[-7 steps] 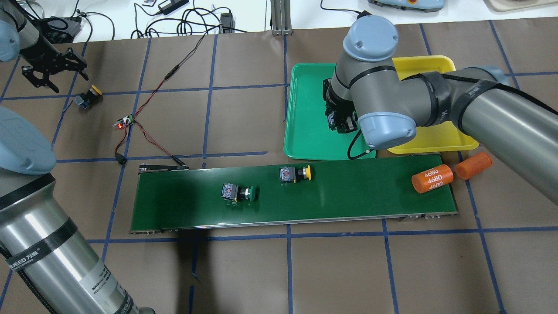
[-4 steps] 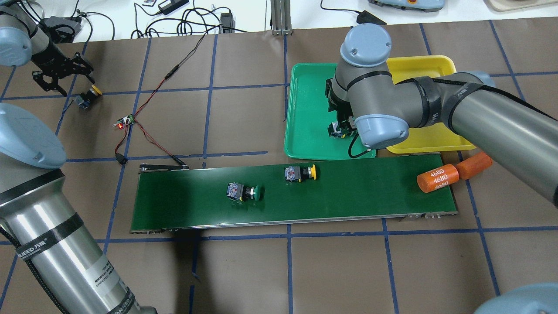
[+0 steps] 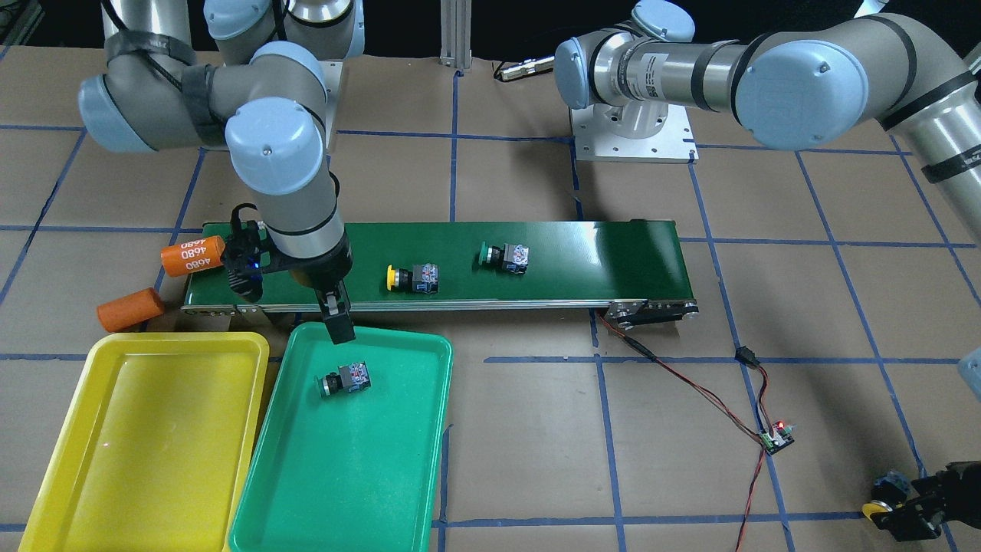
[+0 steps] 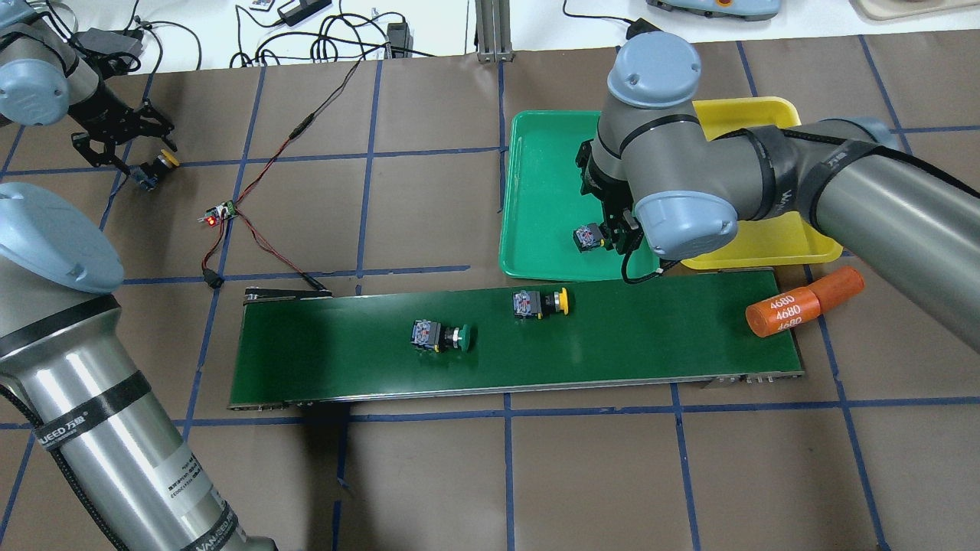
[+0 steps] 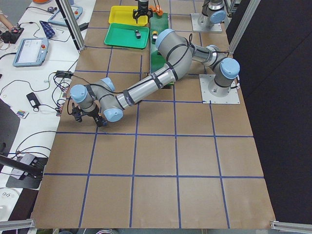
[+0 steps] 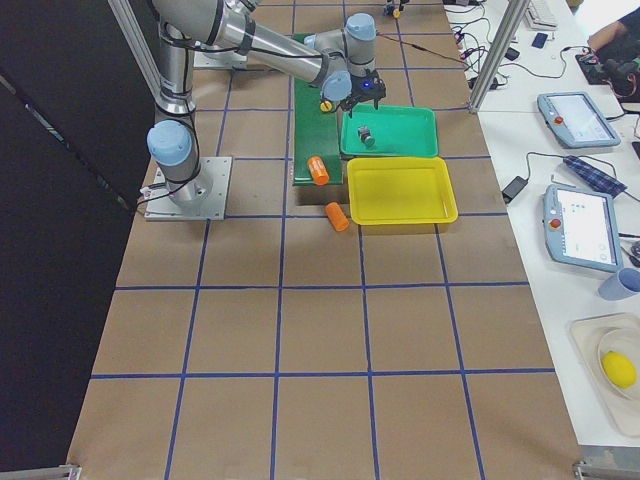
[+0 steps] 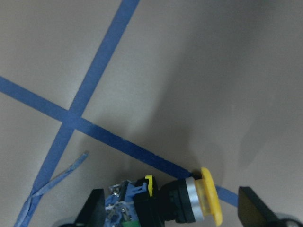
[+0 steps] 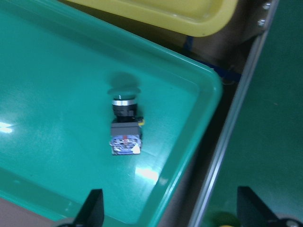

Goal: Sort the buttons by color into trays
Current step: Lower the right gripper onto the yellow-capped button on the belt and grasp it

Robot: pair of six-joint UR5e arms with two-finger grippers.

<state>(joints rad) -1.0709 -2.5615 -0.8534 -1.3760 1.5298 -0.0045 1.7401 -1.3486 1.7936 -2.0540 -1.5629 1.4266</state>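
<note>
My left gripper [image 4: 126,147] is wide open around a yellow-capped push-button [image 7: 165,208]. The button lies on its side on the worktop [image 7: 199,71], low in the wrist picture. It looks small, light and hard. I think the round cap would slip, so I would pinch the square black body. My right gripper [image 8: 175,210] is open and holds nothing. It hangs above the green tray [image 8: 57,71], where a green-capped push-button [image 8: 124,127] lies.

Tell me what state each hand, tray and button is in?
Left hand, open, straddling the table's yellow button.
Right hand, open, empty, above the green tray.
Tray's green button, lying on its side.
Yellow tray, empty.
Belt's yellow button, lying loose.
Belt's green button, lying loose.
</note>
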